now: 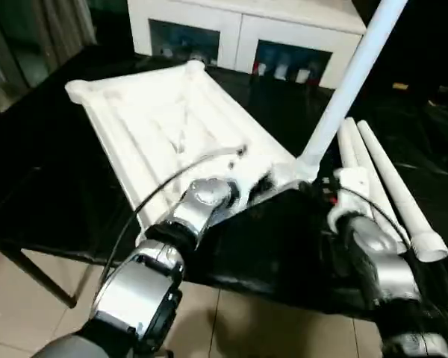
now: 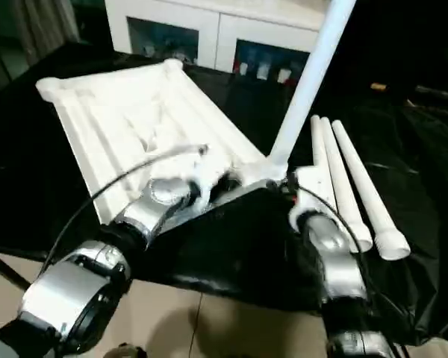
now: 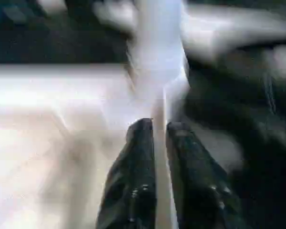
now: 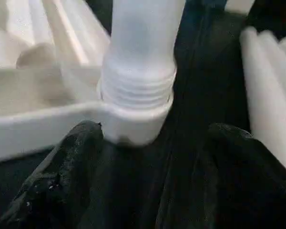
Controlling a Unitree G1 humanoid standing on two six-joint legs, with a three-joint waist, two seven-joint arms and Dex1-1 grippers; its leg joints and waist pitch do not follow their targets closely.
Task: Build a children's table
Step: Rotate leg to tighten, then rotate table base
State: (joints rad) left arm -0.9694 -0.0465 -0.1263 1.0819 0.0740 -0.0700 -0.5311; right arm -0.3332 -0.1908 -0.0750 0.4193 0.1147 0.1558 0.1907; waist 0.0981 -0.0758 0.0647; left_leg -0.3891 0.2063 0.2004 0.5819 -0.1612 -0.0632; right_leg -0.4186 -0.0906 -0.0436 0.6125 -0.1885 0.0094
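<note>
In the left eye view, the upturned tabletop [image 1: 164, 127] fills the centre-left, one leg [image 1: 351, 82] standing in its near corner socket [image 1: 305, 170]; three spare legs [image 1: 392, 186] lie at right on the black table [image 1: 52, 186].

Left wrist view: the left gripper [image 3: 159, 131] fingers nearly together, pinching the tabletop's thin rim.

Right wrist view: the right gripper [image 4: 155, 131] fingers spread wide below the socket, holding nothing.

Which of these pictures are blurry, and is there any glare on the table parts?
Left wrist view: heavy motion smear, the white tabletop edge streaked, only the black fingers fairly crisp. Right wrist view: the leg in its corner socket is sharp. Left eye view: the tabletop's ribbed underside is washed out by glare.
</note>
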